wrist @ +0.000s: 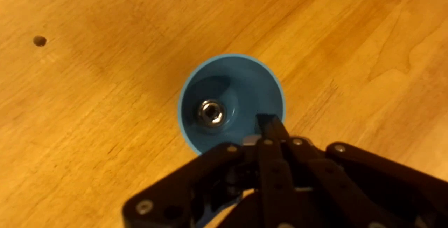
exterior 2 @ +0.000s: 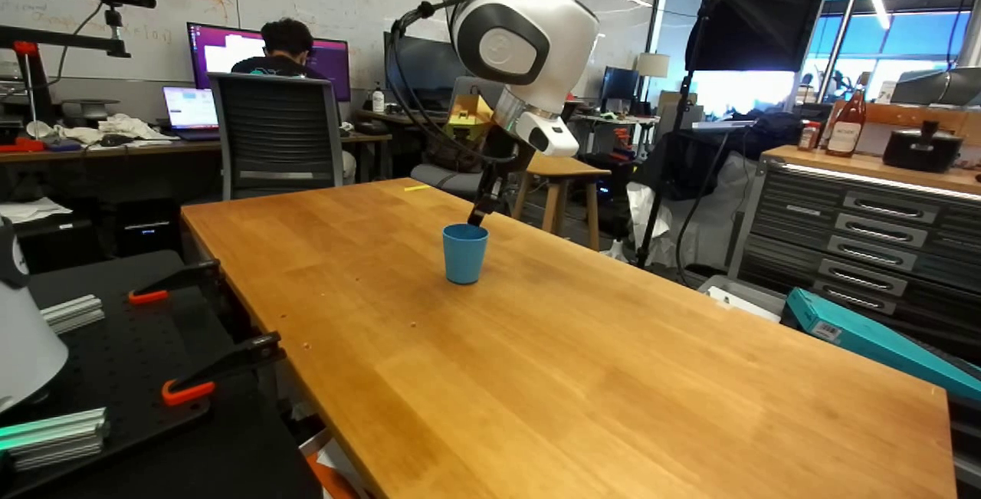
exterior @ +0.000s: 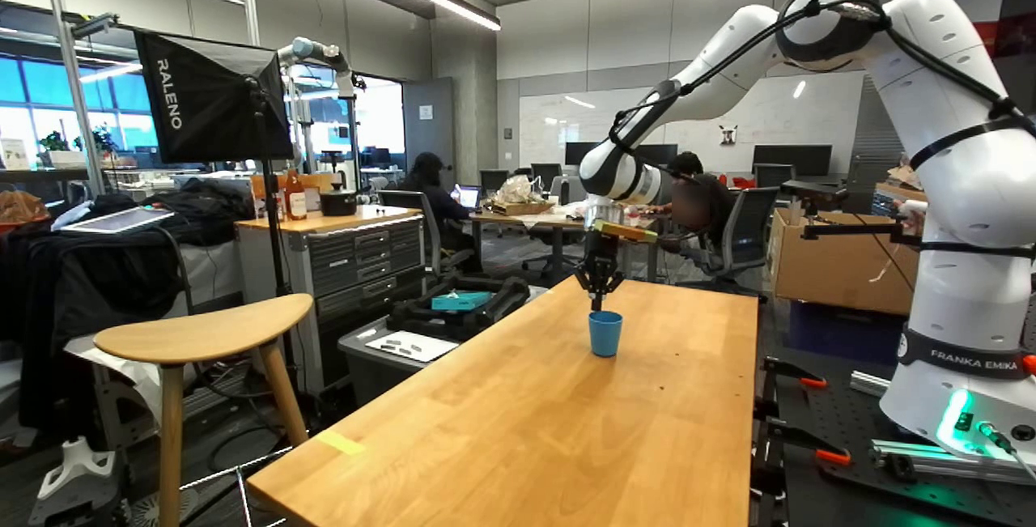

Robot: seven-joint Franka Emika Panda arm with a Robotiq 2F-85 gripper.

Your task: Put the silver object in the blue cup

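Wrist view: the silver object (wrist: 211, 113) is inside the blue cup (exterior 2: 464, 257), down at the bottom, roughly in the middle, its dark opening facing your camera. The cup stands upright on the wooden counter (exterior 2: 613, 376). Your gripper (exterior: 596, 301) points downward in both exterior views, its tips just by the cup's rim. The jaws are closed, tips together; in the wrist view they overlap the cup's mouth, apart from the silver object. Contact with the rim: you cannot tell from these angles. Counter, further notes: a strip of yellow tape (exterior: 340, 442) lies near one corner, and a small dark spot (wrist: 40, 41) marks the wood, well apart from the cup. Alongside one long edge you have a wooden stool (exterior: 206, 329); at the opposite edge, a black-and-orange clamp (exterior 2: 188, 392). The arm base (exterior: 919, 401) shows a green light (exterior: 953, 414). In an exterior view a black softbox (exterior: 214, 98) lettered RALENO stands beyond the stool, near a drawer cabinet (exterior: 348, 268) with a wooden top.
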